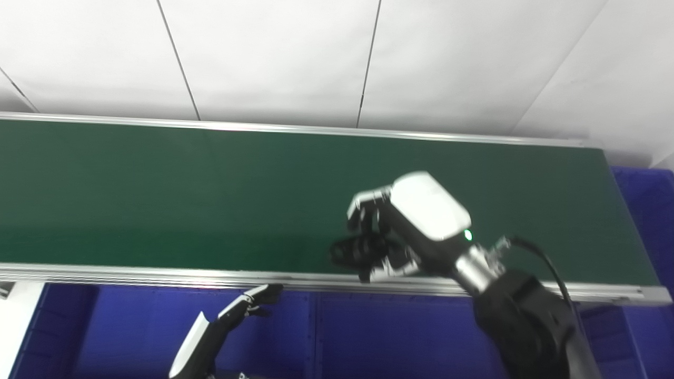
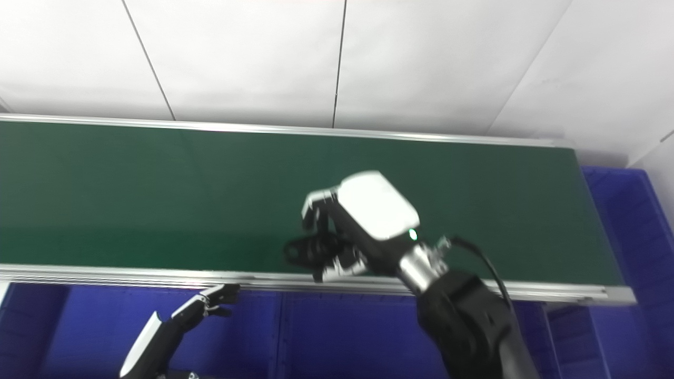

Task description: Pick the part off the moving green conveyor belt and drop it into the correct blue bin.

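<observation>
The green conveyor belt runs across the picture and its visible surface carries no loose part. My right hand hovers over the belt's near edge with its fingers curled around a small black part that sticks out to the left; the part also shows in the right eye view. My left hand is low, below the belt's front rail and over a blue bin, with fingers stretched out and holding nothing.
Blue bins lie along the front under the belt rail, with a divider between them. Another blue bin stands past the belt's right end. A white wall rises behind the belt.
</observation>
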